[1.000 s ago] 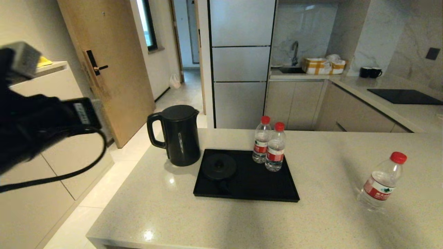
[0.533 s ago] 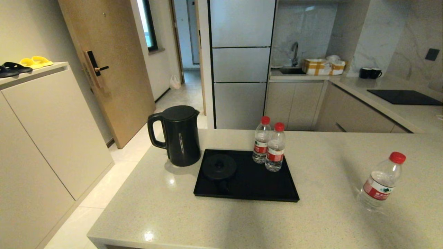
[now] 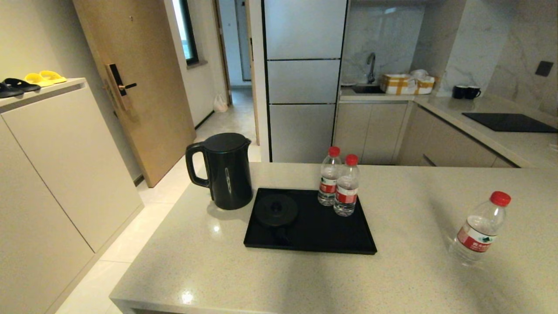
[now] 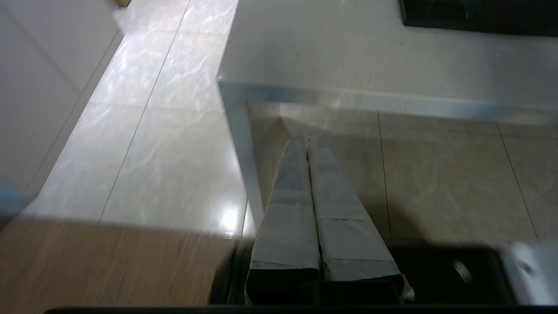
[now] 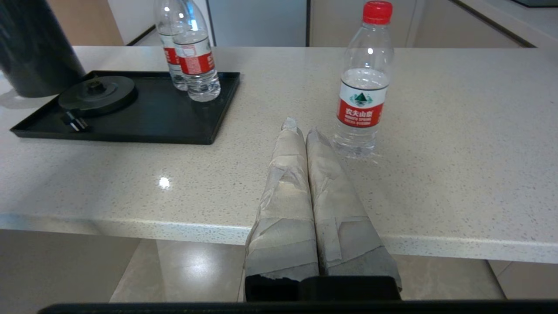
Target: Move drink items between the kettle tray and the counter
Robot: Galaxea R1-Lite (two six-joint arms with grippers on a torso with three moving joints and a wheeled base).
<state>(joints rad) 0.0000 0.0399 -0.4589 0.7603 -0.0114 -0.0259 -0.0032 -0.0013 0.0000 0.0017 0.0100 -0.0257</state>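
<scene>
The black kettle [image 3: 226,170] stands on the beige counter [image 3: 261,274] just left of the black tray [image 3: 314,237], whose round base [image 3: 276,209] is bare. Two red-capped water bottles [image 3: 340,183] stand together at the tray's far right corner. A third bottle [image 3: 479,229] stands alone on the counter at the right. My right gripper [image 5: 301,128] is shut and empty, hovering over the counter's near edge beside that lone bottle [image 5: 362,87]. My left gripper [image 4: 306,140] is shut and empty, low below the counter's left corner. Neither arm shows in the head view.
A shoe cabinet [image 3: 56,165] stands left of the counter across a strip of tiled floor. Behind are a wooden door [image 3: 139,87], a fridge [image 3: 301,78], and a grey worktop with sink, hob [image 3: 510,122] and two black mugs [image 3: 465,91].
My left arm, which filled the left of the head view a second ago, has dropped out of it. Kettle, tray and bottles have not moved.
</scene>
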